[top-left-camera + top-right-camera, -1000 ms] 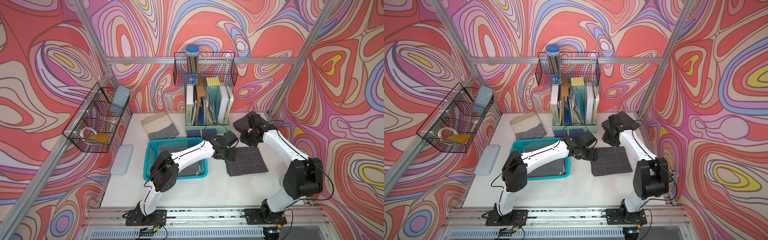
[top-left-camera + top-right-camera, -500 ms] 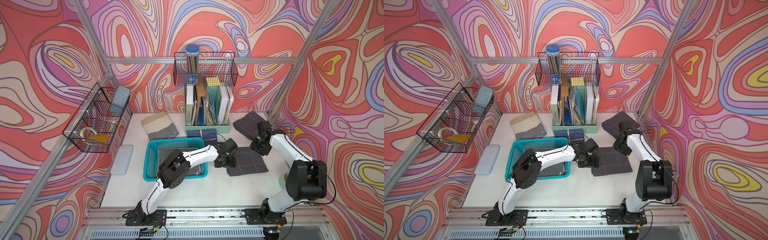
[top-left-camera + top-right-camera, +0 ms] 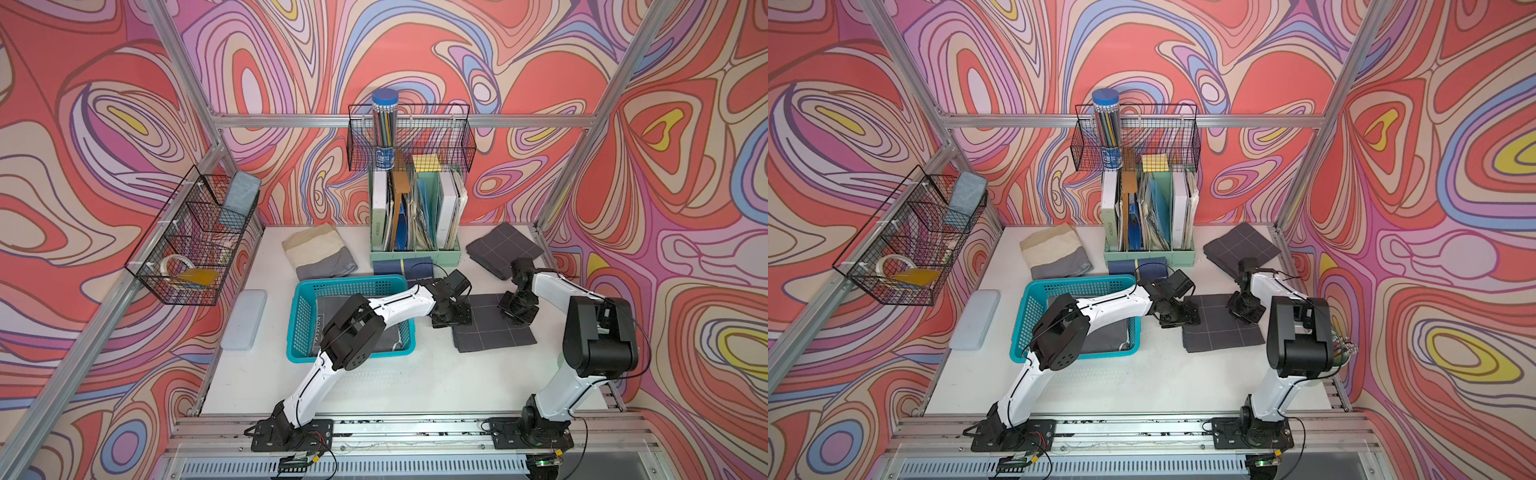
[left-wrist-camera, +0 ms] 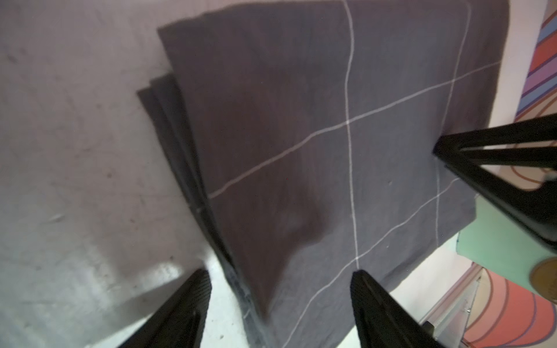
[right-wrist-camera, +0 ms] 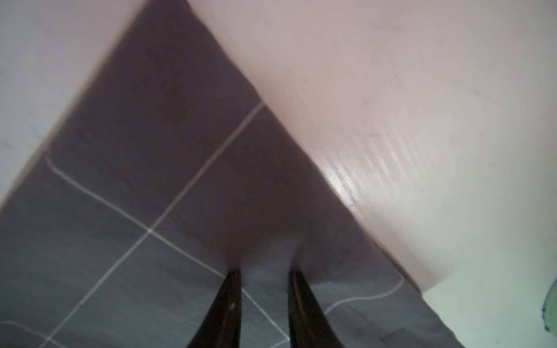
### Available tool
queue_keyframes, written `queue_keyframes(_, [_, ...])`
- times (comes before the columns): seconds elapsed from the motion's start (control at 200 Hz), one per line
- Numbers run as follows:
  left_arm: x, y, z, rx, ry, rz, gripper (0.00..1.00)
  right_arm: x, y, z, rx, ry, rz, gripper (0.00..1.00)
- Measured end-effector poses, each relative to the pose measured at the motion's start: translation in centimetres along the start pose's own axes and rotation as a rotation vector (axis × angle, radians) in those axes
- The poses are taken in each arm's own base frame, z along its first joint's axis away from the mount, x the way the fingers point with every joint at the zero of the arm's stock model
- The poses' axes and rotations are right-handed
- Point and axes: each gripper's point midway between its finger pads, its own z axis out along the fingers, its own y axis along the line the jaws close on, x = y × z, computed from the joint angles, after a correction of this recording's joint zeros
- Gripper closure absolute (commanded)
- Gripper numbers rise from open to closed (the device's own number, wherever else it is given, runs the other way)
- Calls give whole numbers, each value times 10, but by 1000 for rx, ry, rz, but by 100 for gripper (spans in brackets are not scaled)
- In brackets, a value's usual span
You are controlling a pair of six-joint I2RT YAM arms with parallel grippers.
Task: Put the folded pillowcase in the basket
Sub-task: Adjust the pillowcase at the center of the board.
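**Desk:** Where is the pillowcase?

**Me:** The folded dark-grey pillowcase with thin white grid lines (image 3: 494, 328) lies flat on the white table (image 3: 415, 382). It is just right of the turquoise perforated plastic basket (image 3: 349, 284), with a strip of bare table between them. Both my grippers are low over it.

**Desk:** Fingers?

**Me:** On my left gripper (image 4: 280, 272) they stand wide apart and grip nothing. They straddle the cloth's basket-side edge: one finger (image 4: 187, 307) is over bare table, its partner over fabric. On my right gripper (image 5: 265, 272) the fingers (image 5: 226, 307) sit close together with a narrow gap, tips on the cloth near its opposite edge. That view is blurred, so I cannot tell whether a fold is pinched.

**Desk:** Does any one camera show something extra?

**Me:** The left wrist view shows the stacked layers along the folded edge, which the gripper bodies cover in both top views. Only the top views show the basket, where a dark cloth (image 3: 1106, 338) already lies under my left arm.

**Desk:** Room to move?

**Me:** There is open table in front of the pillowcase. Behind it are a folded navy cloth (image 3: 395, 266) and a mint-green file holder (image 3: 415, 257). A second grid-lined grey cloth (image 3: 503, 249) lies in the back right corner.
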Motion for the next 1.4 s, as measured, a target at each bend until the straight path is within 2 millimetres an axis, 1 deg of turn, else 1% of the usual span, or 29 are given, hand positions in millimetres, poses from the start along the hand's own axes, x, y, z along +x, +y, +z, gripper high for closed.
queue_keyframes(0.185, [0,-13,7,110,-3,0,25,-1,3,1,-14,-3,-4,74])
queue_keyframes(0.225, [1,-14,7,127,-6,4,27,-1,3,1,-16,-3,-5,75])
queue_keyframes(0.295, [3,-13,7,147,-14,9,35,-1,3,1,-19,-2,-6,75])
queue_keyframes(0.325, [3,-13,7,151,-17,10,41,-1,4,1,-20,-2,-7,75])
queue_keyframes(0.36, [4,-12,7,153,-20,10,56,-1,4,1,-21,-2,-9,75])
queue_keyframes(0.386, [5,-10,8,149,-20,12,71,-1,4,1,-23,-2,-9,75])
queue_keyframes(0.421, [6,-7,9,141,-19,13,84,-1,4,1,-24,-2,-11,75])
queue_keyframes(0.461, [7,-3,10,123,-19,12,94,-2,5,1,-25,-3,-12,75])
queue_keyframes(0.501, [8,1,11,107,-16,13,100,-1,5,1,-29,-2,-12,75])
queue_keyframes(0.601, [9,1,10,85,-17,41,100,-1,8,1,-43,3,-13,76])
queue_keyframes(0.701, [4,-1,6,46,-17,74,100,-1,9,-1,-52,2,-18,78])
queue_keyframes(0.786, [-4,2,1,-18,-5,103,100,-3,9,-6,-53,-8,-20,73])
queue_keyframes(0.856, [-20,9,-5,-89,-1,137,100,-8,12,-16,-65,-31,-25,68])
queue_keyframes(0.951, [-46,29,-17,-180,9,177,100,-17,17,-32,-93,-78,-26,63])
queue_keyframes(1.001, [-57,47,-22,-229,26,186,100,-21,19,-37,-109,-96,-35,61])
queue_keyframes(1.056, [-63,69,-27,-283,54,191,100,-21,21,-38,-117,-98,-46,59])
queue_keyframes(1.121, [-64,96,-33,-351,92,193,100,-19,23,-35,-129,-86,-65,45])
queue_keyframes(1.152, [-62,104,-35,-369,110,195,100,-18,25,-35,-136,-83,-76,38])
queue_keyframes(1.197, [-61,108,-38,-387,119,211,100,-16,28,-33,-155,-75,-81,36])
queue_keyframes(1.277, [-57,112,-40,-416,137,247,100,-13,37,-33,-207,-60,-109,35])
queue_keyframes(1.337, [-55,112,-40,-430,141,274,100,-12,46,-33,-258,-54,-126,35])
queue_keyframes(1.402, [-54,113,-41,-440,146,293,100,-8,54,-31,-308,-42,-142,37])
